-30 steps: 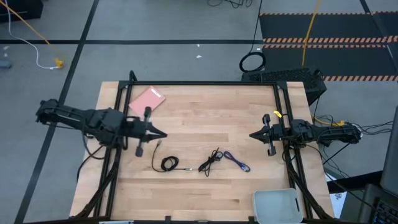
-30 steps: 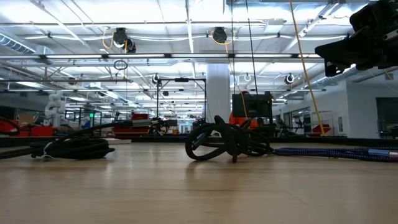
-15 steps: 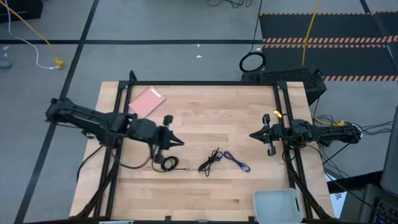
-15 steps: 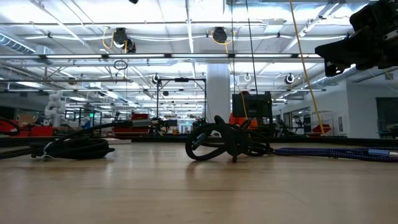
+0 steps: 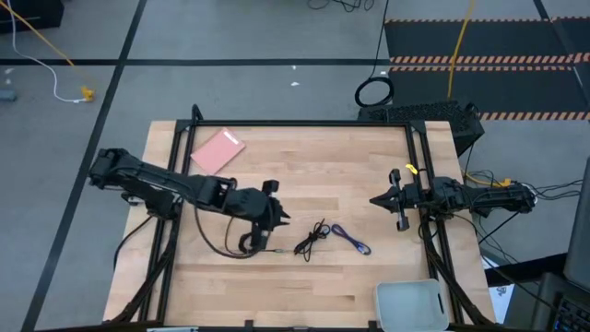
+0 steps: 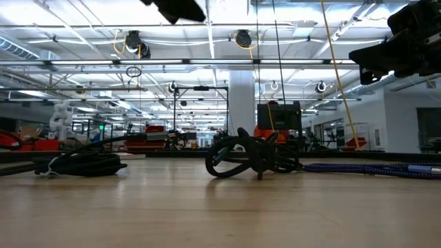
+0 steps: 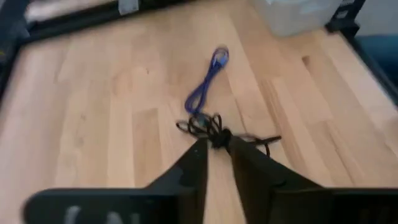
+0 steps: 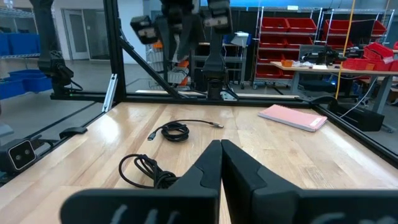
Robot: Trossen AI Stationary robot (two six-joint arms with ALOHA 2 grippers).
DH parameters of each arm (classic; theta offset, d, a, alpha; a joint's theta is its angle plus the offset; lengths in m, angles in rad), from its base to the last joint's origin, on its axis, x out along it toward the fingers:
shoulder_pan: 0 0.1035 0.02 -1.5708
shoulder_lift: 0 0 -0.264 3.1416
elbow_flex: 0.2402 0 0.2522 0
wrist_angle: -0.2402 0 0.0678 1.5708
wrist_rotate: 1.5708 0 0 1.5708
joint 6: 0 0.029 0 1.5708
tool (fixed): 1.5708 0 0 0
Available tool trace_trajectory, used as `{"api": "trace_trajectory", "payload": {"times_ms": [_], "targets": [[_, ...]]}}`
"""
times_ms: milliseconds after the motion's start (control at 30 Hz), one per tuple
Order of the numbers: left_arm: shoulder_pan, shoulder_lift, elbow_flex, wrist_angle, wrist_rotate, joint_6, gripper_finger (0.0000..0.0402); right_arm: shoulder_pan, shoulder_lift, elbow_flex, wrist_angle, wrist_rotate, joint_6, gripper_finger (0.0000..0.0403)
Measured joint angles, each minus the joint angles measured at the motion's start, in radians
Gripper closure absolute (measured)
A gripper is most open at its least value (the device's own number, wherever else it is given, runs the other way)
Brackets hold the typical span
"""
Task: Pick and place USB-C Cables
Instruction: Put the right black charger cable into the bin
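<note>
Three cables lie on the near half of the wooden table. A black coiled cable (image 5: 247, 244) (image 6: 83, 164) is on the left. A tangled black cable (image 5: 312, 238) (image 7: 211, 127) (image 6: 251, 155) lies in the middle, and a purple-blue cable (image 5: 351, 240) (image 7: 205, 87) (image 6: 372, 167) is to its right. My left gripper (image 5: 284, 219) (image 7: 218, 146) hovers above the table between the coiled and the tangled cable, fingers a narrow gap apart. It touches nothing. My right gripper (image 5: 372, 199) (image 8: 221, 144) waits shut near the table's right side, well above the wood.
A pink pad (image 5: 218, 150) (image 8: 292, 116) lies flat at the far left of the table. A pale bin (image 5: 410, 304) (image 7: 298, 15) sits at the near right corner. A black frame (image 5: 295, 123) runs along the far edge and both sides.
My left arm has reached toward the table's right and a little toward the near edge, from beside the pink pad to above the coiled black cable. Its gripper has come into the top of the low view. The cables and my right arm have not moved.
</note>
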Motion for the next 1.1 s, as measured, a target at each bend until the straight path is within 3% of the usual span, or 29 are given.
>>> {"api": "trace_trajectory", "payload": {"times_ms": [200,400,533,767,1100], "targets": [[0.001,0.059,0.000,-0.024,-0.001,-0.054,0.0232,0.000,0.000,0.000,0.004,0.000,0.000,0.0403],[0.001,0.137,0.000,0.098,-0.002,-0.101,0.0188,0.000,0.000,0.000,0.020,0.000,0.000,0.0403],[0.001,0.206,0.032,0.145,-0.020,-0.118,0.0175,0.000,0.001,0.000,0.054,0.000,0.000,0.0403],[-0.010,0.325,0.158,0.087,-0.109,-0.155,0.0172,0.000,0.000,0.000,0.109,0.000,0.000,0.0403],[-0.036,0.416,0.222,0.089,-0.110,-0.173,0.0172,0.000,0.001,0.000,0.193,0.006,0.000,0.0403]]}}
